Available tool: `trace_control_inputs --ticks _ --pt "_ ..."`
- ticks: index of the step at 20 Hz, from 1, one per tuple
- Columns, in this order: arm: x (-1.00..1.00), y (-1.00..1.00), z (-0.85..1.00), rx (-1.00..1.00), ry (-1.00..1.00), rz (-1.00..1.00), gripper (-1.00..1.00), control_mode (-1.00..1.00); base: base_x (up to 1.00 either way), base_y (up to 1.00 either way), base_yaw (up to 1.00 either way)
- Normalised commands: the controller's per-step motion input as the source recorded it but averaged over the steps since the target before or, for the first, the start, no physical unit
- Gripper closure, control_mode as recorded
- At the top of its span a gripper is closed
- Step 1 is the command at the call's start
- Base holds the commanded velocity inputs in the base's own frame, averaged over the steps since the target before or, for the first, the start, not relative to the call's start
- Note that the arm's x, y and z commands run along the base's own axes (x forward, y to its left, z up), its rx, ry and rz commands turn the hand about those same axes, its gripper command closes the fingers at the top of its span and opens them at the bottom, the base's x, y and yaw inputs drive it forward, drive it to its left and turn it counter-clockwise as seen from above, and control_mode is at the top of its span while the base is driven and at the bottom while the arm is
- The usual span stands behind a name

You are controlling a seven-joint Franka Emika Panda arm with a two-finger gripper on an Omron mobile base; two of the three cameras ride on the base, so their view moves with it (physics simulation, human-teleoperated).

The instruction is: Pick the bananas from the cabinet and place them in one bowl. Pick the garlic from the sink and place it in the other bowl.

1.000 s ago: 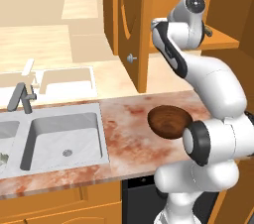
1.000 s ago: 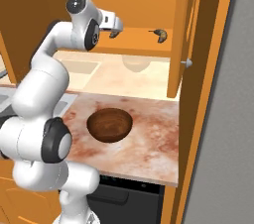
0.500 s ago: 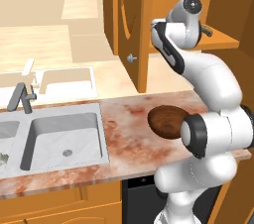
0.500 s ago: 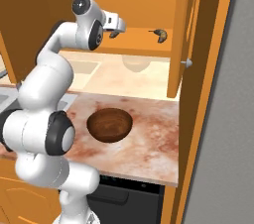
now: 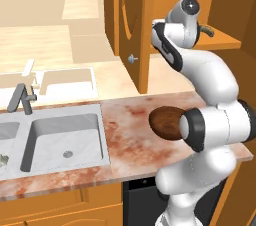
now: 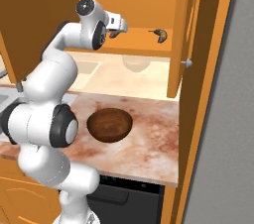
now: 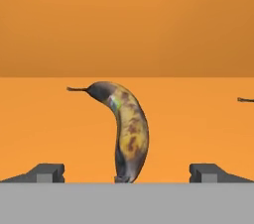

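My gripper is wide open; I should advance straight until the bananas sit between the fingers, then close.

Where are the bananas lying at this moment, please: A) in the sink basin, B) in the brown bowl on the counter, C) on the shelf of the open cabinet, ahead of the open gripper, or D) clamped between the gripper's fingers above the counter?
C: the bananas lie on the cabinet shelf, framed between the spread fingertips of the gripper, which has not closed on them; the brown bowl holds nothing.
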Motion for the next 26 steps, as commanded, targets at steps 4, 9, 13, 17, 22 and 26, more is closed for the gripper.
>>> trace_control_inputs --ticks 4,9,13,17,22,26 --pt "0.22 0.0 0.0 0.0 0.01 0.0 -1.0 -1.0 0.0 0.0 0.0" --pt "0.22 0.0 0.0 0.0 0.01 0.0 -1.0 -1.0 0.0 0.0 0.0" --pt "0.17 0.0 0.0 0.0 0.01 0.0 -1.0 -1.0 0.0 0.0 0.0" --pt "0.15 0.0 0.0 0.0 0.01 0.0 -1.0 -1.0 0.0 0.0 0.0" --pt "0.13 0.0 -0.02 0.0 0.02 0.0 -1.0 -1.0 0.0 0.0 0.0" --pt "0.11 0.0 -0.05 0.0 0.02 0.0 -1.0 -1.0 0.0 0.0 0.0"
